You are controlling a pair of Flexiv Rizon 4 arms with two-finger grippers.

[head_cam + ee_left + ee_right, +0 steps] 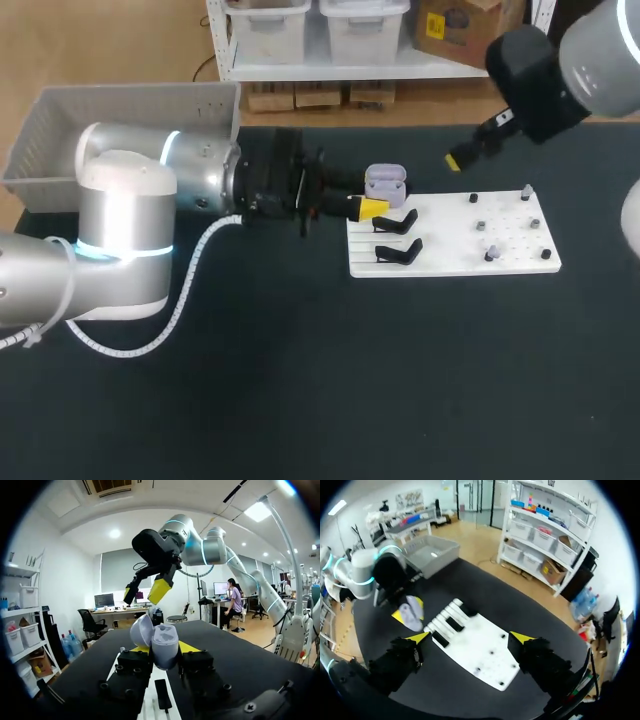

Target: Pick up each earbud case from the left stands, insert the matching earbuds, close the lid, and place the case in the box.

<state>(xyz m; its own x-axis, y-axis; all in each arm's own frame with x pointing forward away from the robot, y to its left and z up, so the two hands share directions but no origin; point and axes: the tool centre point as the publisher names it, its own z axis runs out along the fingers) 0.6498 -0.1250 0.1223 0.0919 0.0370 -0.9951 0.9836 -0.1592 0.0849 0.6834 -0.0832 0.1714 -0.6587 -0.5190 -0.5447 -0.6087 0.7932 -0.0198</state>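
The big silver left arm (pixel 150 190) fills the left of the head view and lies across the black worktop (pixel 300 400) toward the centre. At its end the left pincer (pixel 163 650) pinches the small lavender plastic earbud case (pixel 385 183), with a yellow tip against either side and the lid standing open. The case sits just above the upper left corner of the flat white pegged board (pixel 450 258). The right pincer (pixel 470 639) hangs spread and empty over the board, at the upper right of the head view. The case lies to its left. The tiny grey pieces (pixel 491 251) at the board's right end, likely the earbuds, lie below it, so the right arm looks nearer for fetching them.
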